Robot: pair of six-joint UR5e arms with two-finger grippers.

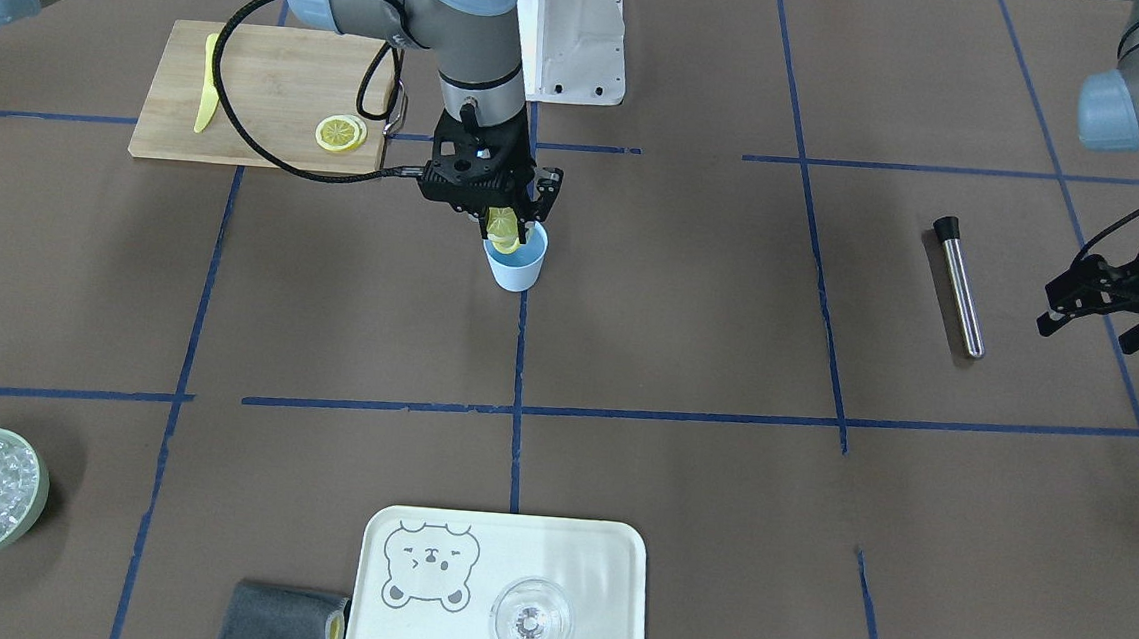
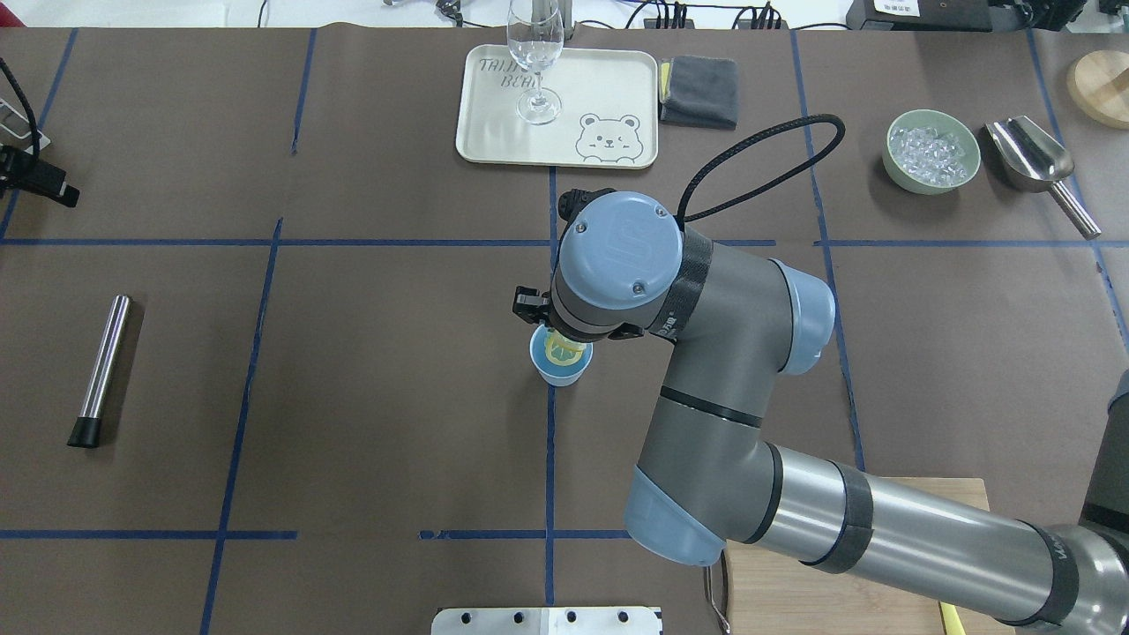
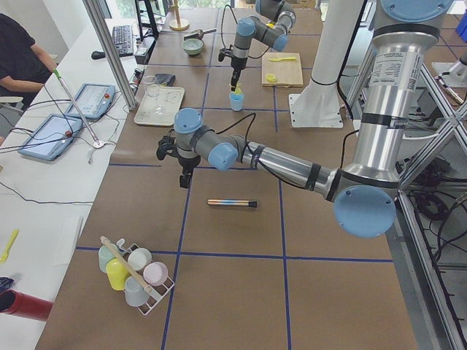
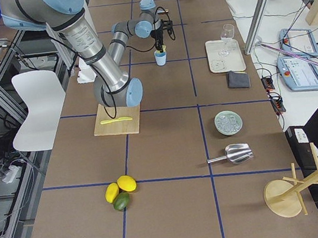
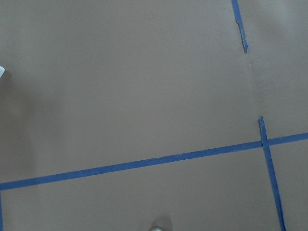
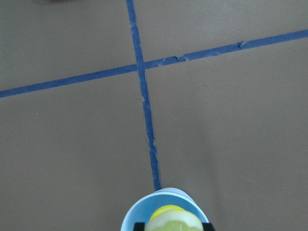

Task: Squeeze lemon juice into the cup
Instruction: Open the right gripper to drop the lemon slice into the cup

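Right gripper (image 1: 509, 227) was clenched on lemon (image 1: 501, 233), slice hung directly over mouth of cup (image 1: 515, 268). Cup stood upright on blue tape line (image 1: 521, 356). Left gripper (image 1: 1085, 334) was spread, empty, well apart from cup.

- A brown worktop (image 6: 231, 125) fills nearly the whole view.
- One blue tape line (image 6: 147, 115) runs from the top edge down toward the bottom centre, with frayed edges in places.
- A second tape line (image 6: 72, 81) crosses it in the upper part, rising from left to right.
- The cup (image 6: 138, 211) sits at the bottom edge, cut off by the frame, with a pale rim and a blue inside; the first tape line ends at its rim.
- The lemon (image 6: 174, 220) stands over the cup's mouth, yellow rind above paler flesh.
- Of the right pincer (image 6: 172, 227) only two dark fingertips (image 6: 138, 226) show, one on each side of the lemon.
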